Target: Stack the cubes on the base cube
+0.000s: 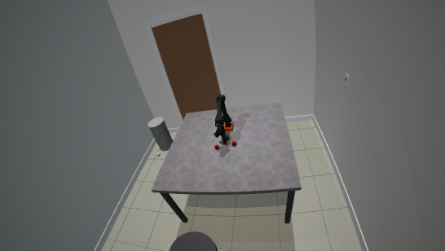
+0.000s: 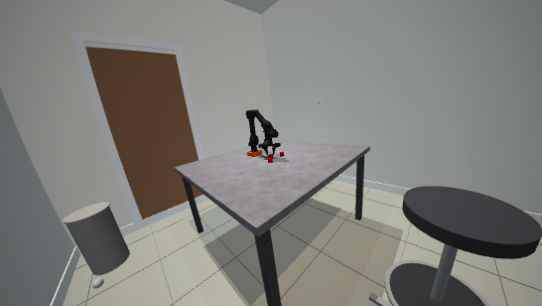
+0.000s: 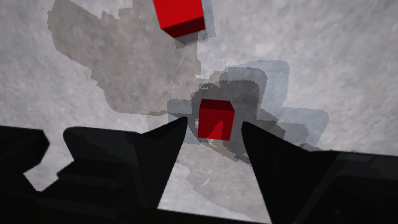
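Observation:
Three red cubes are on the table; I cannot tell which is the base cube. In the top view, one cube [image 1: 217, 147] is at the left, another [image 1: 234, 143] is at the right, and the third [image 1: 224, 143] [image 3: 216, 120] is mostly hidden below my gripper [image 1: 224, 141] [image 2: 269, 153]. In the wrist view that cube shows between the two open fingertips, with a space on either side, and nothing is gripped. Another cube [image 3: 180, 15] is cut off by the wrist view's top edge. The exterior view shows a near cube [image 2: 270, 159] and a farther cube [image 2: 282, 154].
The arm's orange base [image 1: 229, 127] [image 2: 255, 153] stands on the grey table [image 1: 261, 163] [image 2: 298, 174] behind the cubes. The arm's shadow falls around the cubes. A round stool [image 2: 472, 219] and a grey bin [image 1: 160, 134] [image 2: 96, 240] stand on the floor off the table.

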Controlling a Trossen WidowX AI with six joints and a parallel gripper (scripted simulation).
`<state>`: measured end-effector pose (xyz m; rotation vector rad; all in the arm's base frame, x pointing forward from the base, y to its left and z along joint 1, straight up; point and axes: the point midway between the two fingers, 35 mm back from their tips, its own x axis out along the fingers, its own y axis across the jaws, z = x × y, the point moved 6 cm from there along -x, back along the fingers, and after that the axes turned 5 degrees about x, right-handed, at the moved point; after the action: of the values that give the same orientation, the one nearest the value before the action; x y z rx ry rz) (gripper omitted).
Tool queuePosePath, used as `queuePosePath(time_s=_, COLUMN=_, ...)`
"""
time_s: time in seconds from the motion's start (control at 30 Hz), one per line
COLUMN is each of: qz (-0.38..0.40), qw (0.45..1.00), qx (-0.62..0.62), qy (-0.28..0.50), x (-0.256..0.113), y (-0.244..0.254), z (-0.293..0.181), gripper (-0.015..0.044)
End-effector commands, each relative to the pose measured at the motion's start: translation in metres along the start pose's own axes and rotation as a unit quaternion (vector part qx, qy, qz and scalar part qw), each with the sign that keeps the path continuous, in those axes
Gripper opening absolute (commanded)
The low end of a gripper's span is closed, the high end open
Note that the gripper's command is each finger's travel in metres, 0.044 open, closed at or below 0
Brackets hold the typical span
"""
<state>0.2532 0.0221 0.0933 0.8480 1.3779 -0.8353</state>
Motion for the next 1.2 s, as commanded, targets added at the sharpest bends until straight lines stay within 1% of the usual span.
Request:
queuePosePath(time_s=0.0, qz=0.0, qw=1.0, qx=0.003, qy=0.003, x=0.007, y=-0.001, z=-0.001, gripper=0.0265)
queuePosePath(time_s=0.23, qz=0.0, qw=1.0, qx=0.003, qy=0.003, x=0.016, y=-0.001, z=-0.001, gripper=0.0265)
queuePosePath(time_s=0.43, qz=0.0, qw=1.0, qx=0.003, qy=0.003, x=0.016, y=-0.001, z=-0.001, gripper=0.0107)
queuePosePath(time_s=0.6, qz=0.0, qw=1.0, qx=0.003, qy=0.003, x=0.014, y=-0.001, z=-0.001, gripper=0.0105)
queuePosePath(time_s=1.17, qz=0.0, qw=1.0, qx=0.003, qy=0.003, x=-0.038, y=0.005, z=0.002, gripper=0.0105)
